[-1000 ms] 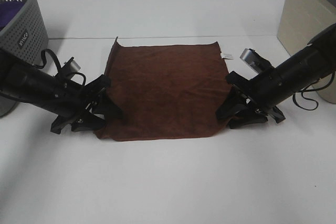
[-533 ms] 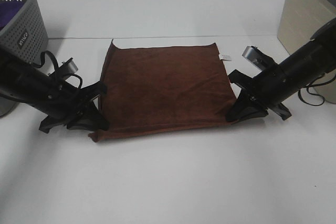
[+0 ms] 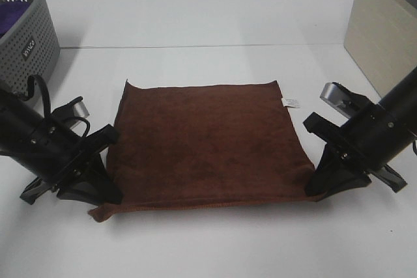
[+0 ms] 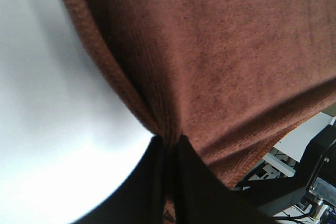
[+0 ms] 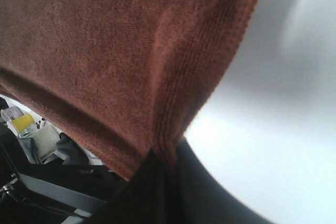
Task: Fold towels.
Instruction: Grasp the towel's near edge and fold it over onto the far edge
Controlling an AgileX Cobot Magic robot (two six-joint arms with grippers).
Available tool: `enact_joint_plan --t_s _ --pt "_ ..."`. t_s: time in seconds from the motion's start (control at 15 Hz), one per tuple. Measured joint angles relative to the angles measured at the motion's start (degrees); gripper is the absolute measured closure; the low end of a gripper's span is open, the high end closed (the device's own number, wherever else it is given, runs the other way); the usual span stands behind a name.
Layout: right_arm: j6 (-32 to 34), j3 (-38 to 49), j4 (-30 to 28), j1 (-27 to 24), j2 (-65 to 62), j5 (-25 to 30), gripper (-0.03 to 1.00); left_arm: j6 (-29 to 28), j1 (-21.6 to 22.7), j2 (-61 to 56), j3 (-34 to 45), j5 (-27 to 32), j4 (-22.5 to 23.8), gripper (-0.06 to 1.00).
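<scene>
The white table (image 3: 208, 17) carries the brown towel (image 3: 205, 141), spread open in the middle between the two arms and, as far as I can tell, one layer thick. No fold is made yet. The left pincer (image 3: 98, 190) is clamped on the towel's near-left corner and the right pincer (image 3: 319, 187) on its near-right corner. I judge that the whole folding is left. The small white tag (image 3: 290, 102) sits at the far-right corner.
</scene>
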Motion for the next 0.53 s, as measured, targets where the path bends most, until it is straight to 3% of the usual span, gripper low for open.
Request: enact_joint_plan --t_s 0.27,0.53 --pt "2.41 1.78 -1.2 0.06 -5.96 -0.63 0.95 -0.34 -0.11 -2.86 0.4 0.46 -0.17 0.92" --pt "2.41 -8.02 -2.12 0.06 -6.02 -2.06 0.95 -0.57 -0.11 -4.3 -8.42 -2.18 0.97 0.92"
